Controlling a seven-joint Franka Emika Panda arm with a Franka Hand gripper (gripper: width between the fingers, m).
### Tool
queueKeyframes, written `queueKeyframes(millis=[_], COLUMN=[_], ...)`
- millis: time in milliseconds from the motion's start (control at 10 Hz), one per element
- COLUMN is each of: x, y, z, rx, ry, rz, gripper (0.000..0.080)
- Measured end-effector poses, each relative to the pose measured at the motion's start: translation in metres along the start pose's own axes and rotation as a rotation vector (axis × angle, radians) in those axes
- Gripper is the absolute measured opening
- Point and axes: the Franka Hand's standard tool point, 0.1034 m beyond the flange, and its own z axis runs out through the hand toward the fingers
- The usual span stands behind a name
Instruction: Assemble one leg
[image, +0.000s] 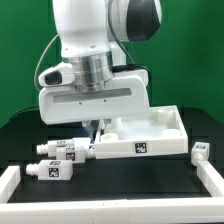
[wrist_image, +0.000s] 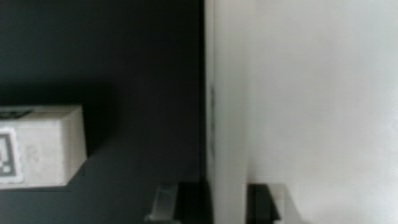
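A large white tray-shaped part with raised rims is held up above the middle of the black table. My gripper holds its wall at the corner towards the exterior view's left. In the wrist view my gripper has one finger on each side of the tray part's wall, and the wall fills the gap. Two small white legs with tags lie next to that corner. One leg shows in the wrist view, apart from the wall. Another leg lies at the exterior view's right.
White rails stand at the table's front corners, at the exterior view's left and right. A green backdrop stands behind the table. The arm's body hides the tray part's far left corner.
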Motion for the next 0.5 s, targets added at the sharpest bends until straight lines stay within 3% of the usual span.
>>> queueKeyframes(millis=[300,500], x=[0.0,0.027], y=[0.0,0.005], z=[0.005,0.03], rx=[-0.002,-0.006], ry=[-0.005,-0.004], rz=[-0.017,-0.074], gripper=[0.0055,0.0055])
